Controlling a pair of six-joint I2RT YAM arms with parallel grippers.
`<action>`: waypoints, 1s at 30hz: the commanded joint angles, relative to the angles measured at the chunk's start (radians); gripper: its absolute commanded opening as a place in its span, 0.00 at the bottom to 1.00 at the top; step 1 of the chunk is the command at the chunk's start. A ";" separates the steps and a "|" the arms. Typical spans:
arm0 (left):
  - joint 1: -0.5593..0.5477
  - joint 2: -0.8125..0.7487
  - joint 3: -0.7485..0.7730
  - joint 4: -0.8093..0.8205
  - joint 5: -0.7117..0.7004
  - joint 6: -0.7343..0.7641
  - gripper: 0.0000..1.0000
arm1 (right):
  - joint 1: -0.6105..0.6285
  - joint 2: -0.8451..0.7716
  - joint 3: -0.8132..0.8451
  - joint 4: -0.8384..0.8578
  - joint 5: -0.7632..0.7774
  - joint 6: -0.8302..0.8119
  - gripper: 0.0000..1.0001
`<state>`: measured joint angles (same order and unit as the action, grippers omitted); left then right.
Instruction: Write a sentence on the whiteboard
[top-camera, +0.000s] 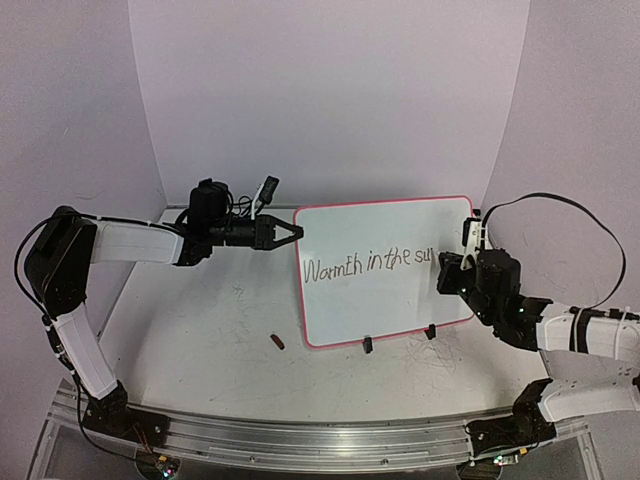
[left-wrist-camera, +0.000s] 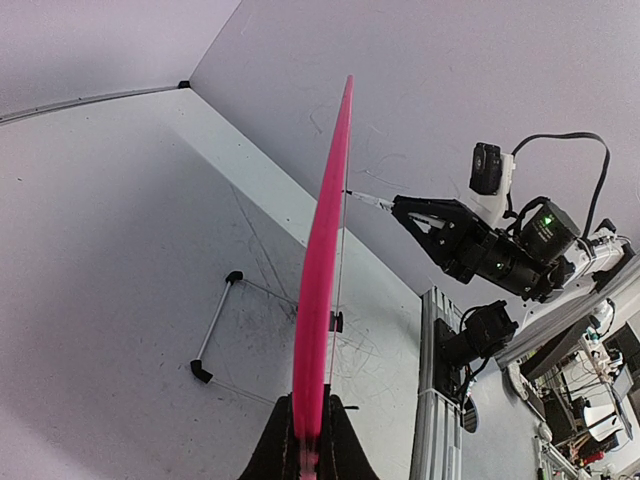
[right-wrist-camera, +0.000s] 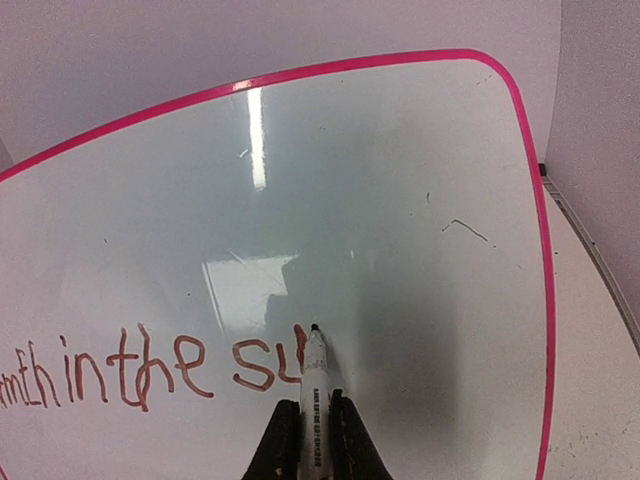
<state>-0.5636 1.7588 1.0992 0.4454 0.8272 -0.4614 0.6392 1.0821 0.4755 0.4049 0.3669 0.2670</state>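
The whiteboard (top-camera: 385, 300), white with a thin pink frame, stands tilted on the table with red writing that reads "Warmth in the su". My left gripper (top-camera: 297, 232) is shut on its upper left edge; the left wrist view shows the pink frame (left-wrist-camera: 322, 240) edge-on between the fingers (left-wrist-camera: 275, 445). My right gripper (right-wrist-camera: 313, 430) is shut on a white marker (right-wrist-camera: 316, 375). The marker's tip touches the board just right of the "u". The top view shows the right gripper (top-camera: 447, 268) at the board's right side.
Two black clip feet (top-camera: 367, 344) (top-camera: 431, 331) hold the board's lower edge. A small reddish-brown cap (top-camera: 279, 342) lies on the scuffed tabletop left of the board. A wire stand (left-wrist-camera: 214, 325) sits behind the board. Walls close in at the back and both sides.
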 joint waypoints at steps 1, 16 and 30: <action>-0.035 -0.012 0.010 -0.051 0.000 0.033 0.00 | -0.006 0.002 0.033 -0.010 0.019 0.019 0.00; -0.035 -0.010 0.011 -0.052 0.000 0.032 0.00 | -0.005 -0.030 -0.017 -0.107 -0.026 0.077 0.00; -0.035 -0.011 0.011 -0.052 0.000 0.033 0.00 | -0.006 -0.028 -0.014 -0.127 -0.032 0.091 0.00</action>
<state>-0.5637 1.7588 1.0992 0.4450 0.8268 -0.4625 0.6392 1.0573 0.4660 0.3190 0.3469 0.3439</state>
